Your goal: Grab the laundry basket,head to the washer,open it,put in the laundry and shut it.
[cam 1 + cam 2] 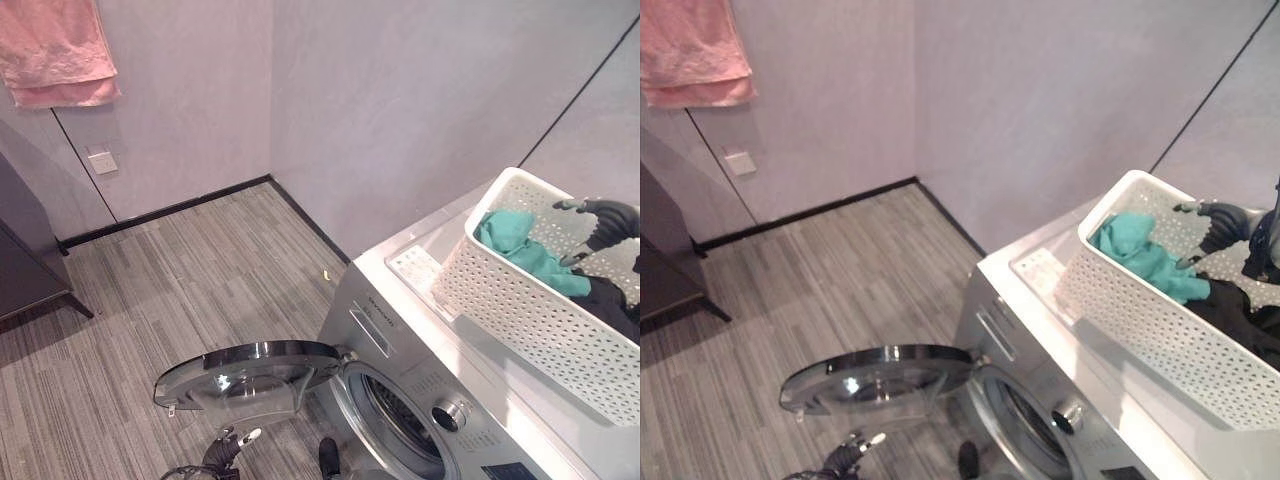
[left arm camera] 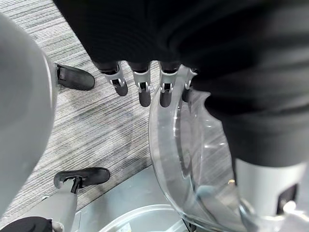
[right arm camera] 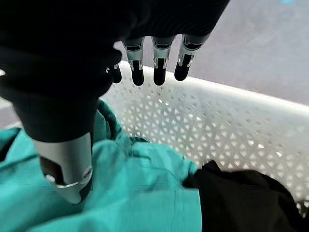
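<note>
The white washer [image 1: 420, 330] stands at the lower right with its round glass door [image 1: 250, 375] swung wide open to the left and the drum opening [image 1: 400, 425] exposed. On its top sits the white perforated laundry basket [image 1: 520, 310], holding a teal garment [image 1: 520, 240] and a black garment [image 1: 610, 300]. My right hand [image 1: 605, 220] hovers open inside the basket, just above the teal garment [image 3: 145, 193], its fingers [image 3: 159, 72] straight near the basket wall [image 3: 231, 125]. My left hand [image 1: 225, 450] hangs low below the door, open, its fingers [image 2: 144, 92] beside the door's glass rim [image 2: 164, 145].
A pink towel [image 1: 55, 50] hangs on the wall at the upper left, above a wall socket [image 1: 102, 161]. A dark cabinet [image 1: 25, 260] stands at the far left. Striped grey floor [image 1: 200, 270] stretches between it and the washer, with a small yellow scrap [image 1: 326, 273].
</note>
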`<state>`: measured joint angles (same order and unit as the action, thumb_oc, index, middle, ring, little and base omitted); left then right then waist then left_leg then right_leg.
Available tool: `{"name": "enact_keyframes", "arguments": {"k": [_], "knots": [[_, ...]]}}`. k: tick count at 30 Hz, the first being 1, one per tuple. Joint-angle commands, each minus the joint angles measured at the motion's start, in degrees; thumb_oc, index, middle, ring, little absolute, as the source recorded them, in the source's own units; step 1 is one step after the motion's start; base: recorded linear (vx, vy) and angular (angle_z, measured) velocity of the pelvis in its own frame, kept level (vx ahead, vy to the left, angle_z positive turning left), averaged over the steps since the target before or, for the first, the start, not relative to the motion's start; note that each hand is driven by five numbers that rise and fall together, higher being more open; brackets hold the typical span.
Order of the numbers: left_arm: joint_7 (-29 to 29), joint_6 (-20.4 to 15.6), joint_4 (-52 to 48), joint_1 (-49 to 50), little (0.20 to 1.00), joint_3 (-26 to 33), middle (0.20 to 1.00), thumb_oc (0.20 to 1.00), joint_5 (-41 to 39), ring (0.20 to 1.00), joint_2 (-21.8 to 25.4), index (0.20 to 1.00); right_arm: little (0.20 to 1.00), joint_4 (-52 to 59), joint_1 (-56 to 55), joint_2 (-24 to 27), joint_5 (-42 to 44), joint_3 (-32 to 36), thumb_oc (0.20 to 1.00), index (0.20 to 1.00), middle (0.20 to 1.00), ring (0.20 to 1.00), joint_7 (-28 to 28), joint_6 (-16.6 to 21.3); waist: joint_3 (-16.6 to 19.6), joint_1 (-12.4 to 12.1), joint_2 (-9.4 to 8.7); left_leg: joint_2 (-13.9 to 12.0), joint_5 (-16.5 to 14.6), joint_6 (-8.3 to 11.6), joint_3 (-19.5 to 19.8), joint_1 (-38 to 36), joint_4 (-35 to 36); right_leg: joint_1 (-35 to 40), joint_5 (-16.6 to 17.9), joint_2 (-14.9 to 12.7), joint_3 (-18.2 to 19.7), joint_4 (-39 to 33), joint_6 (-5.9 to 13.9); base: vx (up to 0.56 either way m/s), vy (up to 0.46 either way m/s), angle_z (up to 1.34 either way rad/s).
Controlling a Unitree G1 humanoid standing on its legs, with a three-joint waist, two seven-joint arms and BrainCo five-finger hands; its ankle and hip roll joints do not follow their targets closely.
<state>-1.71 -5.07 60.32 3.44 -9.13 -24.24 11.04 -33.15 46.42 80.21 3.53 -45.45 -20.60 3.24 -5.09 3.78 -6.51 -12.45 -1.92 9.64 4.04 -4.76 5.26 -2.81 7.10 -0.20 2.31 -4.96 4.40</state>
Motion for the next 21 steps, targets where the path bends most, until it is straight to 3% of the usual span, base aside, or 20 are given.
{"name": "enact_keyframes", "arguments": {"k": [1, 8, 12, 16, 21], "knots": [[-0.3, -1.1, 3.8, -2.6, 1.000, -2.1, 1.000, 1.000, 0.1, 1.000, 1.1, 1.000, 1.000, -2.4, 1.1, -1.5, -1.6, 1.8, 1.000, 1.000, 1.000, 1.000, -0.3, -0.9, -0.3, -1.7, -2.51, -4.0, 0.0, -0.24, 0.4, 0.2, -0.3, -1.5, -7.7, -8.1, -0.4, 7.8, 5.35, 0.00, 0.020, 0.04], [-0.4, -0.3, 6.1, -3.3, 1.000, -1.2, 1.000, 1.000, 0.0, 1.000, 0.4, 1.000, 1.000, 1.2, -0.9, -2.4, -2.0, 1.7, 1.000, 1.000, 1.000, 1.000, -1.1, -0.9, -0.9, -1.9, -2.25, -4.0, 0.3, -0.11, 1.1, 0.9, -0.3, -1.3, -8.1, -8.5, -1.4, 8.2, 5.29, 0.00, 0.025, 0.10], [-0.8, -0.2, 6.4, -3.1, 1.000, -0.9, 1.000, 1.000, 0.4, 1.000, 0.4, 1.000, 1.000, 4.1, -3.2, -2.7, -2.4, 2.3, 1.000, 1.000, 1.000, 1.000, -1.5, -1.0, -0.7, -2.0, -3.04, -4.2, 0.0, -0.14, 1.1, 0.9, -0.3, -1.3, -8.1, -8.3, -1.2, 8.4, 5.44, 0.00, 0.004, 0.01], [-0.1, -0.5, 6.4, -3.1, 1.000, 0.3, 1.000, 1.000, 0.8, 1.000, 1.3, 1.000, 1.000, 3.0, -3.5, -6.5, -4.0, 0.7, 1.000, 1.000, 1.000, 1.000, -1.8, -1.3, -0.7, -3.2, -4.20, -4.4, -0.4, -0.31, 0.8, 0.5, -0.3, -1.2, -7.5, -8.1, -0.8, 7.5, 5.61, 0.00, 0.000, 0.00], [0.9, -0.8, 4.6, -2.9, 1.000, 0.5, 1.000, 1.000, 0.5, 1.000, 1.6, 1.000, 1.000, 2.0, -4.0, -7.8, -6.0, -0.5, 1.000, 1.000, 1.000, 1.000, -2.3, -1.5, -0.9, -4.0, -3.98, -4.2, -0.4, -0.33, 1.1, 1.0, -0.3, -0.8, -7.1, -8.3, -1.1, 6.0, 5.43, 0.00, 0.000, 0.00]]}}
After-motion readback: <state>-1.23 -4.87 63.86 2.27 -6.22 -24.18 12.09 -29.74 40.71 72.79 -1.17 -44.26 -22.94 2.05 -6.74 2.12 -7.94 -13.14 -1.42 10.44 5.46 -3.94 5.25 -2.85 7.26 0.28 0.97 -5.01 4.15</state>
